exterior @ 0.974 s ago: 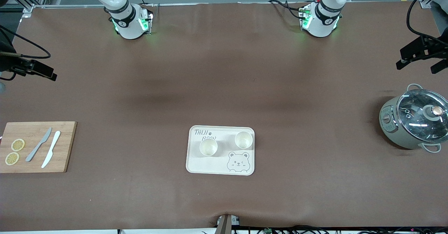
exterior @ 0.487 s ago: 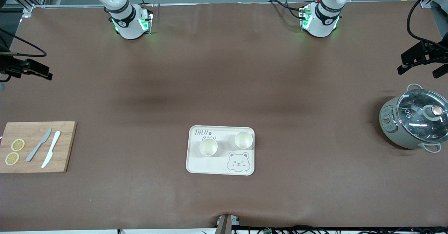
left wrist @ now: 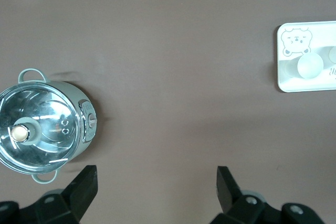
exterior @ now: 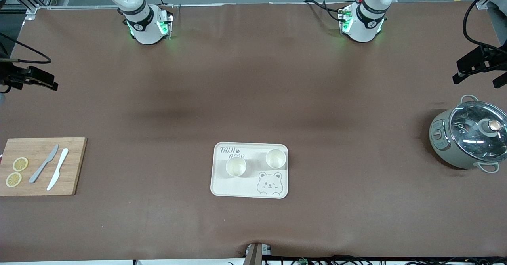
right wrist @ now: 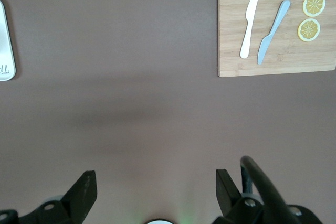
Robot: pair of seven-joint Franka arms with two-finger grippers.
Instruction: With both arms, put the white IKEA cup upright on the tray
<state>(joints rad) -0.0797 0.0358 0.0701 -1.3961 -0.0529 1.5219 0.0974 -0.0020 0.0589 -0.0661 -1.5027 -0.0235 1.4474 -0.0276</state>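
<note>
Covering: brown matte sheet over the whole wide counter (exterior: 253,98), faintly creased, with soft darker shadow bands across its middle.
Room: grey floor along the robots' side; aluminium frame posts at the corners; black cables along the front edge.
Tray: flat cream-white rectangular tray with rounded corners (exterior: 237,187), grey lettering and a bear face, on the counter midway between the two ends, nearer the front camera.
Cups: two small white round cups, upright, open mouths up, on the tray; one (exterior: 236,166) toward the right arm's end, the other (exterior: 275,158) toward the left arm's end, slightly apart.
Board: rectangular wooden cutting board (exterior: 75,166) at the right arm's end, carrying a grey knife (exterior: 44,163), a white knife (exterior: 58,168) and two lemon slices (exterior: 16,171).
Pot: grey-green round electric pot with a glass lid (exterior: 469,134) at the left arm's end.
Left hand (left wrist: 157,184): spread wide, empty, over bare counter near the pot.
Right hand (right wrist: 156,187): spread wide, empty, over bare counter at the right arm's end.
</note>
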